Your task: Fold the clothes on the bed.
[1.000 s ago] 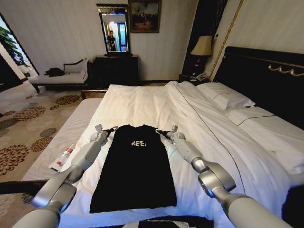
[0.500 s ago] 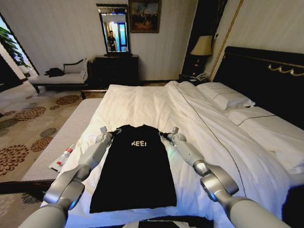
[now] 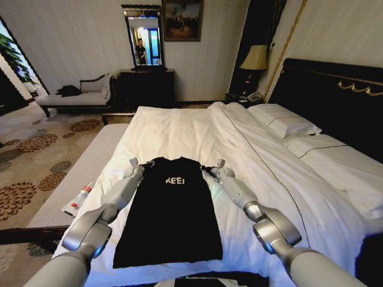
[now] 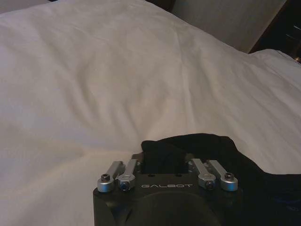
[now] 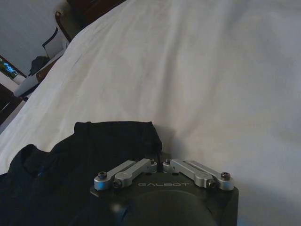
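The clothes, a black T-shirt (image 3: pixel 170 209) with white lettering, lie flat on the white bed (image 3: pixel 179 128), collar pointing away from me. My left gripper (image 3: pixel 142 164) is at the shirt's left shoulder. In the left wrist view its jaws stand open (image 4: pixel 162 162) with a fold of the black cloth (image 4: pixel 211 146) between them. At the right shoulder my right gripper (image 3: pixel 209 169) is shut, its fingertips meeting (image 5: pixel 161 162) on the corner of the shirt (image 5: pixel 94 155).
A padded bench (image 3: pixel 84 167) with a small tube (image 3: pixel 81 196) on it runs along the bed's left side. Pillows (image 3: pixel 284 122) and a dark headboard (image 3: pixel 335 101) are on the right. A chaise longue (image 3: pixel 78 95) and a dresser (image 3: pixel 146 86) stand by the far wall.
My left gripper has slid right along the sheet to the shirt's left shoulder. My right gripper has shifted slightly. The shirt lies as before.
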